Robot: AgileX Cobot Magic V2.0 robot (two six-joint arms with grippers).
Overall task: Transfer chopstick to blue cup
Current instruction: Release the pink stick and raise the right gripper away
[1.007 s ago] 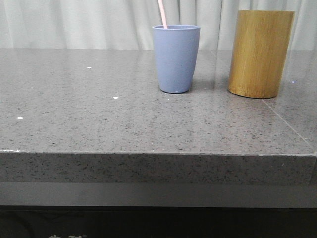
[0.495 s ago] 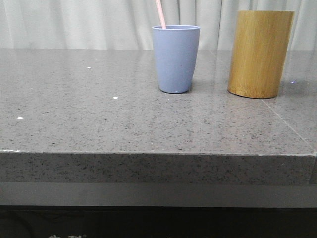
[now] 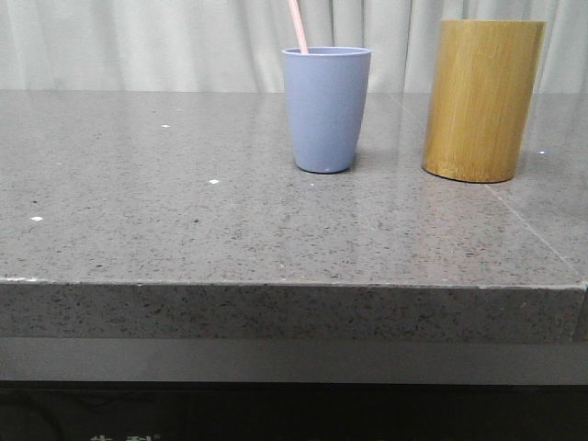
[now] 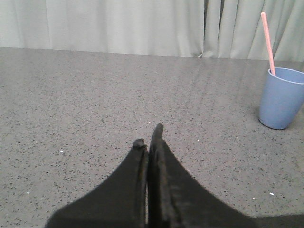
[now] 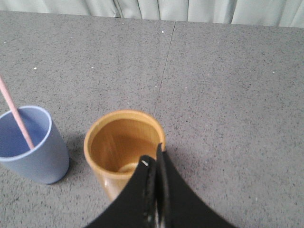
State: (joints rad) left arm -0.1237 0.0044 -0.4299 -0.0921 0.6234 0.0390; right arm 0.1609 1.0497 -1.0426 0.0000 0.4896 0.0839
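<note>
The blue cup (image 3: 326,108) stands upright on the grey table, with a pale pink chopstick (image 3: 299,26) leaning inside it, its top end above the rim. The cup (image 4: 281,98) and chopstick (image 4: 268,41) also show in the left wrist view, and the cup (image 5: 29,145) and chopstick (image 5: 16,117) in the right wrist view. My left gripper (image 4: 148,137) is shut and empty, low over bare table well to the cup's left. My right gripper (image 5: 154,159) is shut and empty, above the bamboo holder. Neither gripper shows in the front view.
The taller yellow-brown bamboo holder (image 3: 481,99) stands right of the cup; from above the holder (image 5: 124,147) looks empty inside. A pale curtain (image 3: 138,41) hangs behind the table. The table's front edge (image 3: 276,283) is near the camera.
</note>
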